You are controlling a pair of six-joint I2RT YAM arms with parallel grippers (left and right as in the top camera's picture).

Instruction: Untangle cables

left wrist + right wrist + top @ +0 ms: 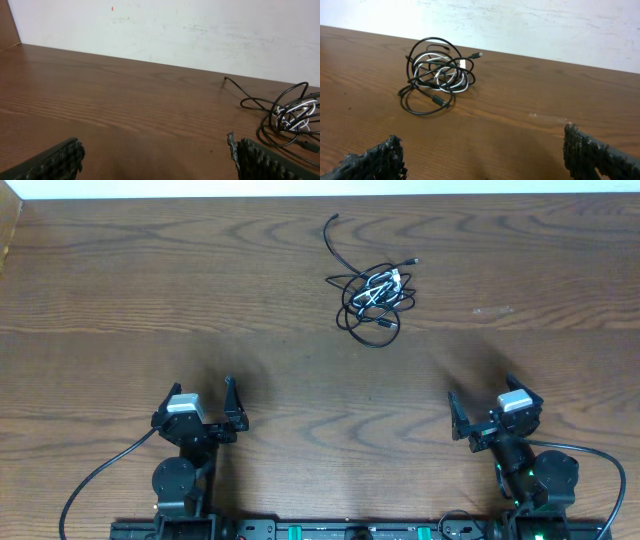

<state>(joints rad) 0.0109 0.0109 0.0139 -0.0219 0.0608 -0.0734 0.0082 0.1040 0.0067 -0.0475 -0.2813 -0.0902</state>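
Several thin cables (375, 292), black and white, lie knotted in one clump on the wooden table (150, 300) near its far edge. Left gripper (200, 386) and right gripper (482, 390) stand spread wide and empty, bare wood between them and the clump.

Overhead straight down on table (120, 300); wrist cams low, forward; all share cables (375, 295).

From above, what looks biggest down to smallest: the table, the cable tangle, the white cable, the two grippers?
1. Table.
2. Cable tangle, left gripper and right gripper: too alike to rank.
3. White cable, smallest.
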